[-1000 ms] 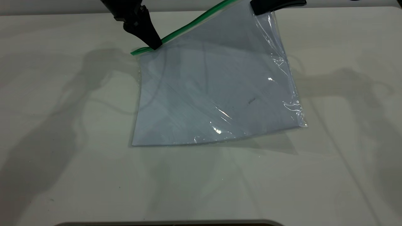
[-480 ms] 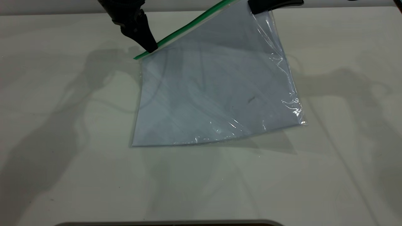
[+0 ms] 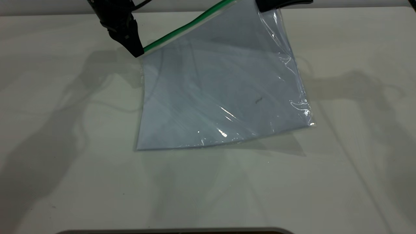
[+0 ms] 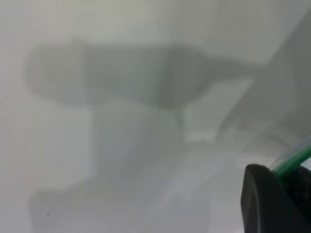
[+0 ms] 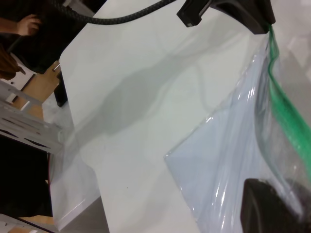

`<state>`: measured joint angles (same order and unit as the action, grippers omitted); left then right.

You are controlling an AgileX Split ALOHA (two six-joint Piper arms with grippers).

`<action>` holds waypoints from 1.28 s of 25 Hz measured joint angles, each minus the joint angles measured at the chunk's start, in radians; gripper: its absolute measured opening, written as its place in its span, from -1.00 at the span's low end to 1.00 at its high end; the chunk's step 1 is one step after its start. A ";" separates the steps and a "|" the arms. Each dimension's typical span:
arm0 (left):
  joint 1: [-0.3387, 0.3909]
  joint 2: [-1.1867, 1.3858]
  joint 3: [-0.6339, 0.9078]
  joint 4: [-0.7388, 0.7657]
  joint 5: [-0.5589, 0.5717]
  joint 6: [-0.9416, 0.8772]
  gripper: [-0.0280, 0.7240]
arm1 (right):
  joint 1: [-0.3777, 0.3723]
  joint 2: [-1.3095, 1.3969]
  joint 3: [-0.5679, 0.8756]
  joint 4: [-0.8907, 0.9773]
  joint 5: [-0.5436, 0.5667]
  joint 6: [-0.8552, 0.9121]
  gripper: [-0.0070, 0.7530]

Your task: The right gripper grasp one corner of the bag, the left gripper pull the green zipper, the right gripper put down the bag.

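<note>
My left gripper (image 3: 138,52) sits at the far left end of the green zipper (image 3: 182,29), its tapered jaws pinched together on the strip's end; in my left wrist view the zipper (image 4: 291,164) runs straight out from between my jaws. I cannot make out the slider tab itself under them. From my left gripper the zipper climbs to the right, taut, toward my right gripper (image 3: 265,7).

The bag (image 3: 221,94) hangs between my two grippers and slopes down toward the viewer: the zipper edge is lifted, while only the left end of the opposite edge rests on the bench (image 3: 65,162), well below both grippers. The pale sheets inside lie flat against the plastic.

My right gripper holds the far right corner of the bag, up by the zipper's other end, jaws closed on the plastic. In my right wrist view the bag (image 5: 233,160) spreads away from that gripper, with the left gripper (image 5: 260,24) at the zipper's (image 5: 284,111) distant end.
</note>
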<state>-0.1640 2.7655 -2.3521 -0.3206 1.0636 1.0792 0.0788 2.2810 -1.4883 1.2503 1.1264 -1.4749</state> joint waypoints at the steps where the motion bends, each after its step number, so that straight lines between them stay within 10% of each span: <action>1: 0.002 0.000 0.000 -0.012 -0.003 -0.001 -0.65 | 0.000 0.000 0.000 0.000 0.001 0.000 -0.89; 15: 0.013 -0.118 -0.099 -0.167 0.084 -0.179 0.06 | 0.005 0.055 0.000 -0.026 -0.116 0.004 -0.83; 25: 0.013 -0.446 -0.191 -0.190 0.104 -0.496 0.09 | 0.016 0.037 0.000 -0.216 -0.580 0.156 0.30; 32: 0.012 -0.716 -0.196 -0.190 0.104 -0.665 0.08 | -0.081 -0.204 0.000 -0.423 -0.384 0.500 0.52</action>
<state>-0.1517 2.0497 -2.5482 -0.5107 1.1678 0.4144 -0.0017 2.0766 -1.4883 0.8273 0.7425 -0.9751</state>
